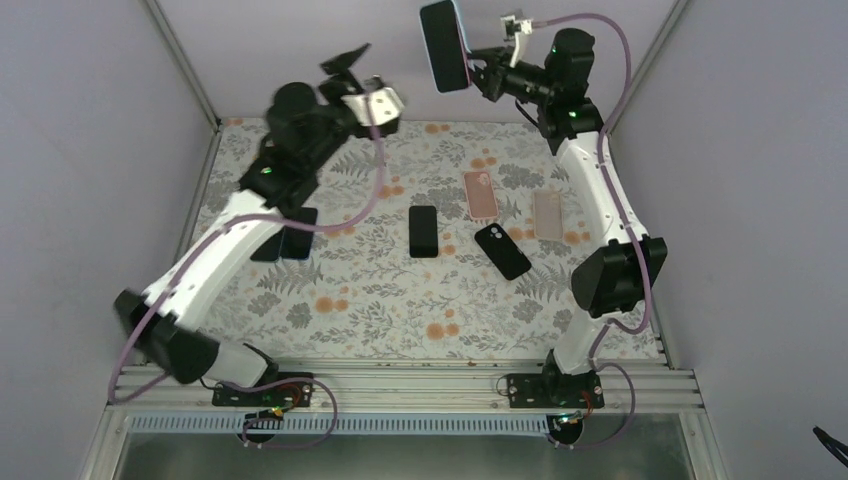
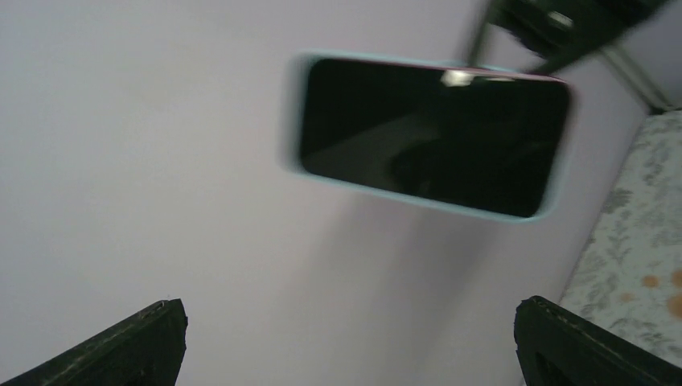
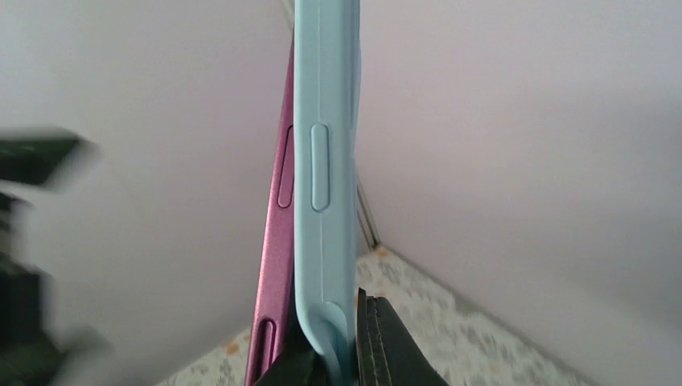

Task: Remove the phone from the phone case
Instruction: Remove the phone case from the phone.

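From my station I see the right pincer (image 1: 476, 72) raised high over the far end of the table (image 1: 380, 300), its jaws clamped tight on one edge of the light-blue case (image 1: 461, 40). The phone (image 2: 430, 137) sits in that case, dark screen turned toward the left arm. In the right wrist view the case (image 3: 326, 161) stands edge-on, and the phone's magenta side (image 3: 277, 265) shows just beside the blue wall, with more of it showing toward the bottom than the top. Whether the phone has lifted off its seat there, I cannot tell.

The left pincer (image 1: 362, 82) hangs near it at about the same height, jaws spread as wide as they go and holding nothing — the cased phone floats apart from both fingers (image 2: 121, 346).

Down on the table lie a black phone (image 1: 423, 231), a tilted black handset (image 1: 502, 251), a pink case (image 1: 481, 194) and a paler case (image 1: 547, 215).
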